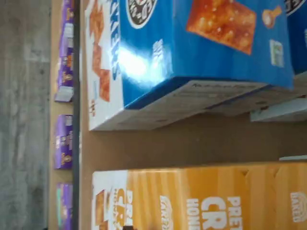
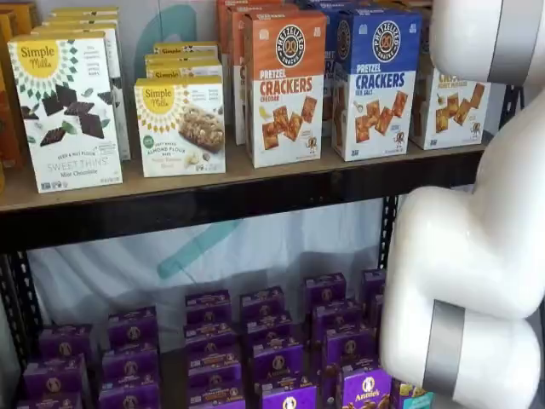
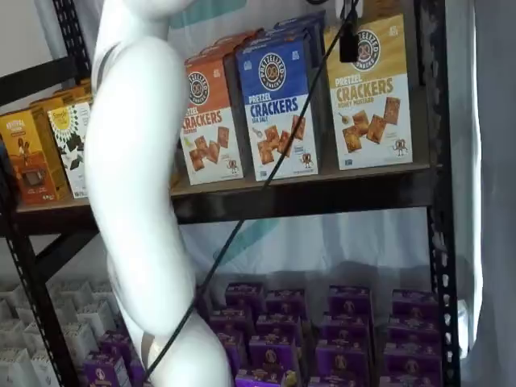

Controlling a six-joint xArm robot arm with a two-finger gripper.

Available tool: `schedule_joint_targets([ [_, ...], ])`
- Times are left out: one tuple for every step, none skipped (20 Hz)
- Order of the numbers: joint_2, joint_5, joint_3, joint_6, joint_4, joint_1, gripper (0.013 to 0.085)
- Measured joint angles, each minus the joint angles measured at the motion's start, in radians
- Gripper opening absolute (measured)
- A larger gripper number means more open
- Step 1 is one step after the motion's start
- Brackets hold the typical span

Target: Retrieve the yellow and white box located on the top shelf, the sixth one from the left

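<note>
The yellow and white box point(image 3: 369, 97) stands upright at the right end of the top shelf point(image 3: 322, 193), labelled pretzel crackers. In a shelf view the white arm hides part of the box point(image 2: 447, 106). The wrist view looks down on its yellow top point(image 1: 216, 196), with a bare strip of shelf board between it and the blue box. My gripper point(image 3: 348, 36) shows only as a black finger with a cable, hanging from the view's top edge in front of the box's upper left corner. It is open and holds nothing.
A blue cracker box point(image 3: 278, 105) stands just left of the target, then an orange one point(image 3: 208, 121). White Simple Mills boxes point(image 2: 179, 123) fill the shelf's left part. Purple boxes point(image 2: 272, 349) crowd the lower shelf. A black upright point(image 3: 435, 161) borders the target's right side.
</note>
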Motion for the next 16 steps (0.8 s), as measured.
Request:
schedule_joint_targets([
  [0.007,0.011,-0.012,0.002,-0.012,0.004,0.085],
  [0.015,0.026,-0.026,0.005,-0.027,0.008,0.085],
  [0.022,0.037,-0.037,0.007,-0.04,0.012,0.085],
  [0.028,0.048,-0.048,0.009,-0.048,0.015,0.085],
  [0.034,0.06,-0.059,0.012,-0.056,0.018,0.085],
  [0.042,0.075,-0.074,0.015,-0.068,0.022,0.085],
  [0.049,0.089,-0.088,0.018,-0.083,0.028,0.085],
  [0.054,0.098,-0.098,0.02,-0.095,0.033,0.085],
  [0.061,0.112,-0.112,0.023,-0.11,0.039,0.085],
  [0.067,0.124,-0.124,0.025,-0.124,0.044,0.085],
  [0.071,0.132,-0.132,0.026,-0.134,0.048,0.085],
  [0.073,0.138,-0.138,0.028,-0.142,0.052,0.085],
  [0.073,0.139,-0.139,0.029,-0.144,0.053,0.085],
  [0.072,0.137,-0.138,0.03,-0.144,0.054,0.085],
  [0.07,0.136,-0.137,0.031,-0.144,0.055,0.085],
  [0.069,0.135,-0.135,0.031,-0.144,0.055,0.085],
])
